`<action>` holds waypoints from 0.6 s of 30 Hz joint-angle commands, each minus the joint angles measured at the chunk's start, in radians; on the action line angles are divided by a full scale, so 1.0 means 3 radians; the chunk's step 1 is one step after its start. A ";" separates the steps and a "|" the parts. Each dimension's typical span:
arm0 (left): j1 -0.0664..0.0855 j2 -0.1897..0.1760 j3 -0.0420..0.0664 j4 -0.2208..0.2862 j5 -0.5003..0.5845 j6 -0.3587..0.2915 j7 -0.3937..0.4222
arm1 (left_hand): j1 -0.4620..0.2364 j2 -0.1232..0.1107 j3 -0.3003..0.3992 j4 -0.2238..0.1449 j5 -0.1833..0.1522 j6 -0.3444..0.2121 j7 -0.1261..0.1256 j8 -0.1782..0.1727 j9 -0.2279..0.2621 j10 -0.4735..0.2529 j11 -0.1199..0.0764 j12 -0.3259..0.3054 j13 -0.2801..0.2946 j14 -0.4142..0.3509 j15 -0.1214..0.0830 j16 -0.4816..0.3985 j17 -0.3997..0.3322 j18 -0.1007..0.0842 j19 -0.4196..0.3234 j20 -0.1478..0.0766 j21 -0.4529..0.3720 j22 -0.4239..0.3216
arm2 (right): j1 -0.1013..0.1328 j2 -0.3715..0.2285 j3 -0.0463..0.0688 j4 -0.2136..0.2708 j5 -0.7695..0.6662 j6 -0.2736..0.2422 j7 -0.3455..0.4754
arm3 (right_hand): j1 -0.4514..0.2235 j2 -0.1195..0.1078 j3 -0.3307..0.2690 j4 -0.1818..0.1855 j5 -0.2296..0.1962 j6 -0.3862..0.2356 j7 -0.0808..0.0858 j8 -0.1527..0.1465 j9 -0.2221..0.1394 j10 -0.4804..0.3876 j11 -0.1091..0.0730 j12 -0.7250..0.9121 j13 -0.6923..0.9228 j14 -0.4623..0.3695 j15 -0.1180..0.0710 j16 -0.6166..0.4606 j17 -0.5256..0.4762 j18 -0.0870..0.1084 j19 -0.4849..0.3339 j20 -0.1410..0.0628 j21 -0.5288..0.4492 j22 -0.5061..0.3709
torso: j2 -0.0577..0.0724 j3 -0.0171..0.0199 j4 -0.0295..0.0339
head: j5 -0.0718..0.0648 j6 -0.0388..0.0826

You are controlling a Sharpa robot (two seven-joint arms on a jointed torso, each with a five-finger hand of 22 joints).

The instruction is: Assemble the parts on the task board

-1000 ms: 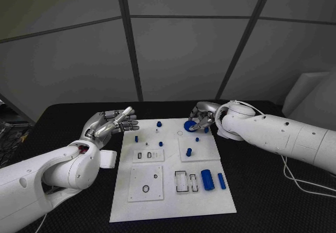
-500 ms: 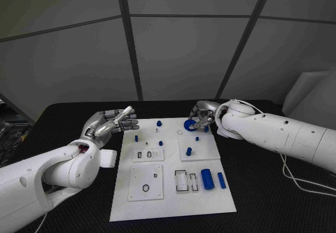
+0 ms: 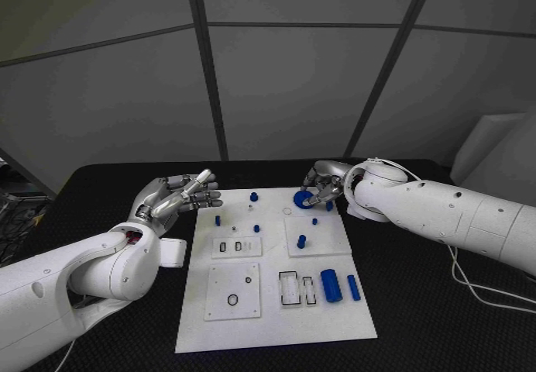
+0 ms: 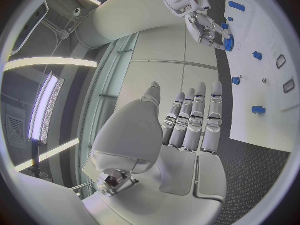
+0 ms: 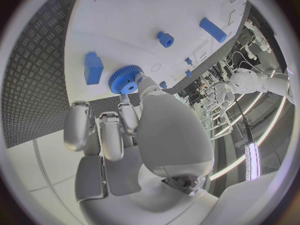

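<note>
Right robot hand point(image 3: 321, 188) at upper centre of the frame, pinching a blue gear point(image 3: 303, 200) over the white board's point(image 3: 275, 325) top edge. Left robot hand point(image 3: 179, 198) at left of the board, fingers spread, holding nothing, above the black bench point(image 3: 424, 310).

We see a grey panelled wall point(image 3: 290, 85) filling the field from ten to two o'clock, divided by dark seams point(image 3: 207, 77) that run steeply upward and by one crossing near twelve o'clock. Below it we find the black table point(image 3: 111, 182), whose surface bears a raised tread pattern point(image 5: 34, 80) in the right wrist view. At three o'clock we note a pale draped shape point(image 3: 497, 147) against the wall. In the left wrist view we observe long ceiling light strips point(image 4: 47, 102) glowing beside a curved pale panel.
</note>
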 commanded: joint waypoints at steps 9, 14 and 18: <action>0.0001 0.0005 0.0003 -0.0002 -0.0009 0.0048 0.0004 | 0.0007 0.0026 -0.0015 -0.0005 -0.0018 0.0020 -0.0008 -0.0014 -0.0005 -0.0012 0.0000 -0.0010 -0.0003 -0.0009 -0.0001 -0.0010 0.0003 0.0171 0.0010 0.0010 -0.0015 -0.0003 | -0.0004 -0.0001 -0.0006 0.0006 -0.0096 0.0052 0.0027 | 0.0221 0.0070 0.0129 -0.0112 0.0118 0.0033 0.0011 0.0058 0.0006 0.0033 0.0005 0.0069 0.0077 0.0276 0.0030 0.0034 0.0512 -0.0046 0.0040 -0.0008 0.0032 0.0047 | -0.0001 -0.0001 -0.0001 | -0.0003 -0.0005; 0.0000 0.0006 0.0003 -0.0002 -0.0009 0.0051 0.0001 | 0.0008 0.0030 -0.0017 -0.0006 -0.0018 0.0021 -0.0009 -0.0014 -0.0005 -0.0013 -0.0001 -0.0011 -0.0003 -0.0007 -0.0001 -0.0013 0.0006 0.0171 0.0012 0.0011 -0.0016 -0.0005 | -0.0004 -0.0002 -0.0006 0.0032 -0.0171 -0.0033 0.0088 | 0.0294 0.0111 0.0260 -0.0166 0.0009 0.0135 0.0001 0.0102 0.0010 0.0068 -0.0004 0.0125 0.0144 0.0283 0.0024 0.0049 0.0545 -0.0057 0.0072 -0.0012 0.0061 0.0103 | -0.0002 -0.0001 -0.0001 | -0.0005 -0.0009; -0.0001 0.0006 0.0003 -0.0002 -0.0009 0.0053 -0.0001 | 0.0008 0.0030 -0.0017 -0.0006 -0.0018 0.0021 -0.0009 -0.0014 -0.0005 -0.0013 -0.0001 -0.0011 -0.0003 -0.0007 -0.0001 -0.0013 0.0006 0.0171 0.0012 0.0011 -0.0016 -0.0005 | -0.0005 -0.0002 -0.0006 0.0068 -0.0248 -0.0117 0.0141 | 0.0295 0.0111 0.0322 -0.0180 0.0034 0.0198 -0.0010 0.0119 0.0009 0.0090 -0.0013 0.0157 0.0181 0.0286 0.0017 0.0056 0.0563 -0.0064 0.0092 -0.0018 0.0079 0.0138 | -0.0002 0.0000 -0.0001 | -0.0008 -0.0005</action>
